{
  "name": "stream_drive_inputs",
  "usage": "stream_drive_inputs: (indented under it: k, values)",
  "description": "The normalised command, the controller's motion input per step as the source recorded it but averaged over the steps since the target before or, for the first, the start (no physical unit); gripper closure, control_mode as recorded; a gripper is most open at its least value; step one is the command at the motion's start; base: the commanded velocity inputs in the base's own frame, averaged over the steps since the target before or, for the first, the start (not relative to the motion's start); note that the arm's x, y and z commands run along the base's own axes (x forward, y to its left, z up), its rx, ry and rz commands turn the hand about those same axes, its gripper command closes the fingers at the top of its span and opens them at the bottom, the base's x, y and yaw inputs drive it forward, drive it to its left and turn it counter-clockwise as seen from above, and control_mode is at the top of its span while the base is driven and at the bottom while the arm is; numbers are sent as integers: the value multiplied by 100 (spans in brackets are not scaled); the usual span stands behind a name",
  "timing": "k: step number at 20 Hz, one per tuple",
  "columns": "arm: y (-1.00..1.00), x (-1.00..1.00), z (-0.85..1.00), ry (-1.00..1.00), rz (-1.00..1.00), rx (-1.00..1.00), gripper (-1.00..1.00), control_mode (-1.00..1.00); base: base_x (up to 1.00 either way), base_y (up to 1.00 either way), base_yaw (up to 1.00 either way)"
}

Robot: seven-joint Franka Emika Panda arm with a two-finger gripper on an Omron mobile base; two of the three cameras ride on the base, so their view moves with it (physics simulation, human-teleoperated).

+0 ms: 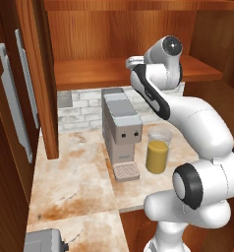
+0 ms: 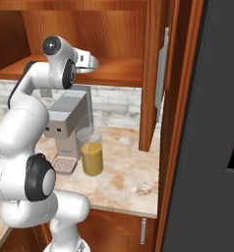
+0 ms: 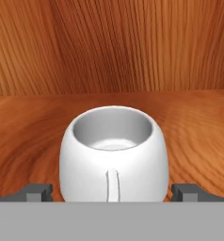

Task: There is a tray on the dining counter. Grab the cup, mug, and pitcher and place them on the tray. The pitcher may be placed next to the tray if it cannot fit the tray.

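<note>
And there was the mug (image 3: 114,155), sitting upright on the wooden shelf (image 3: 194,122) inside the cabinet, back panel right behind it! The gripper (image 3: 113,192) was lined up dead ahead of it, fingers (image 3: 38,192) spread wide apart, one tip either side of that squat white body, handle facing the camera. Nothing clamped yet. The mug lay straight forward between the jaws, so a short push in and a squeeze looked like the call. Down on the counter (image 1: 74,172), the pitcher (image 1: 158,150) waited beside the coffee machine (image 1: 121,130).

We see reddish wood cabinets (image 1: 35,74) and a wood shelf (image 1: 89,71) above a white brick wall (image 1: 84,110). A dark panel (image 2: 212,147) stands at right.
</note>
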Motion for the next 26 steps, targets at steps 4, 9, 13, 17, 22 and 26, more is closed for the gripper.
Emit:
stream_drive_inputs:
  k: [4,9,13,17,22,26]
  values:
    - [0,1,-4,1,1,0,-100,-100,0,0,0]
    - [0,0,0,0,0,0,-100,-100,0,0,0]
    - [0,0,0,0,0,0,-100,-100,0,0,0]
    - [0,0,0,0,0,0,-100,-100,0,0,0]
    - [0,0,0,0,0,0,100,-100,0,0,0]
    - [0,0,0,0,0,0,100,-100,0,0,0]
